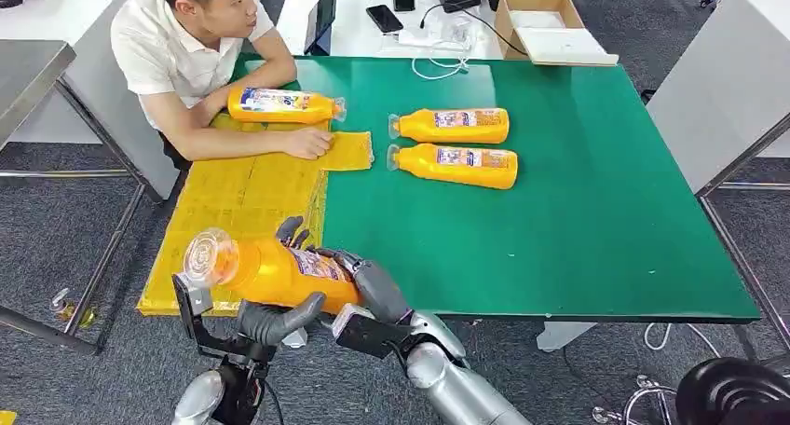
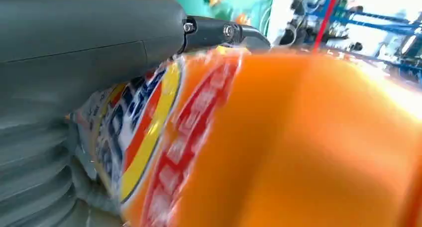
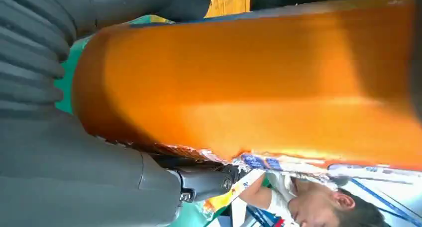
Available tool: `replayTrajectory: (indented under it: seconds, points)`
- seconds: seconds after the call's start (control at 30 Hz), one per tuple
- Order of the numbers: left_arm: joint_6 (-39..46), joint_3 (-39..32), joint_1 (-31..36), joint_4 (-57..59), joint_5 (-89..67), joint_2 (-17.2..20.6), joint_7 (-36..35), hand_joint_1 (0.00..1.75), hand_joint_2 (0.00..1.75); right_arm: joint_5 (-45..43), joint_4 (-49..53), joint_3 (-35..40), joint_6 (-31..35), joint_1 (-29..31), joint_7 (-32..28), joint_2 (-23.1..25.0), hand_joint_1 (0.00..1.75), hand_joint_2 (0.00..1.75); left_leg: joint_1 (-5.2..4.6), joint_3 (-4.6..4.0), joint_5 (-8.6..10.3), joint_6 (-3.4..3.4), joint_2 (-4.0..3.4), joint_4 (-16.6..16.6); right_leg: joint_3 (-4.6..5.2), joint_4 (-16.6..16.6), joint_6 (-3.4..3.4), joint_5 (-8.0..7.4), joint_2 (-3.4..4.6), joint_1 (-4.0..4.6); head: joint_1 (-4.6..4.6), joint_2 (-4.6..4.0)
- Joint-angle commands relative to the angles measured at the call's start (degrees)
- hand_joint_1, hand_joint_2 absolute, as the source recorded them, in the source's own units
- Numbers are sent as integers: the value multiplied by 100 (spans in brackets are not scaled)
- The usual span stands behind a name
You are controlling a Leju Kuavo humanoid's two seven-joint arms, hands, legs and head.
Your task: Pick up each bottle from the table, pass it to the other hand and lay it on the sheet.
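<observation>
I hold an orange bottle (image 1: pixel 270 268) (image 2: pixel 298 147) (image 3: pixel 259 82) on its side above the near end of the yellow sheet (image 1: pixel 238 197), clear cap pointing left. My left hand (image 1: pixel 275 320) (image 2: pixel 74 62) cups it from below. My right hand (image 1: pixel 368 285) (image 3: pixel 64 152) wraps around its base end, so both hands grip it. Another orange bottle (image 1: pixel 284 104) lies on the far end of the sheet. Two more bottles (image 1: pixel 452 125) (image 1: pixel 454 165) lie side by side on the green table (image 1: pixel 578 211).
A person sits at the far left corner of the table, a forearm and hand (image 1: pixel 307 143) resting on the sheet beside the laid bottle. Behind the table stand a cardboard box (image 1: pixel 538 20), phones and cables. A white table (image 1: pixel 727 80) stands to the right.
</observation>
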State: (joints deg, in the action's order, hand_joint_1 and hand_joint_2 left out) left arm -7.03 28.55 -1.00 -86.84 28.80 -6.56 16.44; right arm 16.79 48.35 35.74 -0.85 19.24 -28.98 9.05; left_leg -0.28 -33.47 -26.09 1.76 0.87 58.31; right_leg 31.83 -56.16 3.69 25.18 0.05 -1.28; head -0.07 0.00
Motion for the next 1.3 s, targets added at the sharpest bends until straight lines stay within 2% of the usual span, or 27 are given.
replayTrajectory:
  seconds: [0.03,0.13,0.17,0.2,0.23,0.27,0.33,0.37,0.57,0.6,0.7,0.77,0.8,0.87,0.9,0.93,1.0,1.03,1.07,1.13,1.2,1.23,1.27,1.3]
  points:
    - [217,292,303,296,-393,150,96,175,175,17,-349,74,-85,133,67,47,175,175,6,10,-1,-10,0,-2,-12,4,-16,1,-6,8,2,0]
    - [601,237,430,556,-713,79,92,175,175,146,-357,229,-75,125,36,59,175,175,6,10,0,-10,-3,-4,-12,4,-15,0,-4,7,2,0]
    - [635,139,450,645,-624,-9,101,175,175,153,-359,250,-68,115,36,71,161,175,9,14,0,-14,-2,-3,-16,5,-21,1,-7,11,2,0]
    - [714,69,485,695,-633,-43,153,175,175,167,-359,279,-68,113,34,75,131,175,7,10,1,-10,3,-4,-13,6,-15,0,-10,8,0,0]
    - [856,14,501,715,-720,-90,282,175,175,193,-347,310,-42,111,37,66,30,175,5,7,1,-8,1,-3,-9,4,-12,0,-6,6,0,0]
    - [973,-58,520,708,-748,-147,335,175,175,245,-332,340,17,100,57,59,0,175,8,11,1,-12,-1,-3,-13,5,-18,0,-6,9,2,0]
    - [1221,-197,528,665,-820,-208,414,175,175,300,-266,367,119,46,70,73,0,175,9,10,-2,-13,-6,0,-11,3,-20,1,-3,11,2,0]
    - [1448,-289,533,649,-926,-243,487,175,175,351,-165,401,213,-13,40,67,0,0,5,7,0,-8,-2,-2,-8,2,-13,1,-3,6,0,0]
    - [1528,-696,626,689,-519,-175,268,175,175,627,315,583,673,-282,-33,-13,0,0,18,27,-7,-24,-13,-4,-28,7,-36,5,-2,21,2,0]
    - [1514,-833,699,772,-339,-127,198,175,175,852,501,655,1037,-353,-188,-78,0,0,16,21,-4,-20,0,-4,-26,7,-30,6,-12,18,0,0]
    - [1740,-1647,1120,1311,161,131,25,175,175,744,1064,625,1215,-687,-394,-122,0,0,10,16,-1,-16,-7,-6,-16,5,-23,1,-1,11,0,0]
    - [2101,-2077,1430,1684,-89,329,234,175,175,747,1511,641,1424,-895,-508,-149,0,0,10,13,4,-16,-6,-10,-12,8,-22,-1,-7,11,4,0]
    - [2350,-2195,1566,1836,-527,405,430,175,175,748,1731,662,1491,-981,-509,-170,0,0,14,20,4,-22,-8,-11,-17,8,-29,-1,-6,16,2,0]
    - [3513,-2208,1754,2035,-2584,564,773,175,175,772,2062,676,1570,-1076,-532,-167,0,0,13,9,3,-18,-5,-4,-6,-1,-24,0,-4,14,4,0]
    - [3819,-2181,1830,2120,-3489,647,620,175,175,774,2173,644,1569,-1106,-531,-148,0,0,19,6,2,-21,-7,-1,-4,-4,-27,0,-3,21,2,0]
    - [4425,-1958,2026,2484,-5078,852,226,175,175,758,2277,577,1544,-1148,-579,-115,0,0,22,1,3,-17,-11,0,2,-6,-19,0,0,20,2,0]
    - [4254,-2353,2183,2670,-5766,698,157,175,175,757,2379,520,1473,-1181,-580,-113,0,0,27,3,8,-24,-2,-2,-3,-7,-23,1,-10,25,2,0]
    - [4271,-2334,2350,2939,-6204,711,-80,175,175,734,2406,491,1427,-1195,-592,-113,0,0,27,4,11,-24,10,-1,-7,-6,-22,3,-21,24,0,0]
    - [4330,-2091,2634,3427,-7483,855,-721,175,175,612,2426,425,1270,-1199,-629,-87,0,0,25,2,13,-23,18,-2,-5,-5,-21,3,-22,21,4,0]
    - [3983,-1836,3119,4295,-8394,985,-1136,175,175,616,2390,408,1167,-1159,-631,-88,0,0,24,2,16,-23,23,-2,-6,-5,-19,0,-25,20,4,0]
    - [3886,-1812,3371,4620,-8656,943,-1181,175,175,620,2344,370,1142,-1137,-634,-73,0,0,25,-1,17,-24,17,-1,-4,-4,-20,-4,-19,20,5,0]
    - [3689,-1473,3642,5093,-9406,1008,-1591,175,175,571,2306,366,1008,-1117,-625,-71,0,0,24,-3,17,-24,10,-1,0,-4,-21,-6,-15,18,2,0]
    - [3387,-1311,3815,5349,-9703,1006,-1707,175,175,563,2293,353,942,-1107,-632,-70,0,0,25,0,20,-28,12,-3,-3,-2,-40,-16,-20,20,4,0]
    - [2745,-1251,4062,5773,-9787,900,-1653,175,175,568,2286,346,832,-1083,-654,-64,0,0,28,-4,24,-30,24,1,-4,-5,-43,-13,-33,23,4,0]
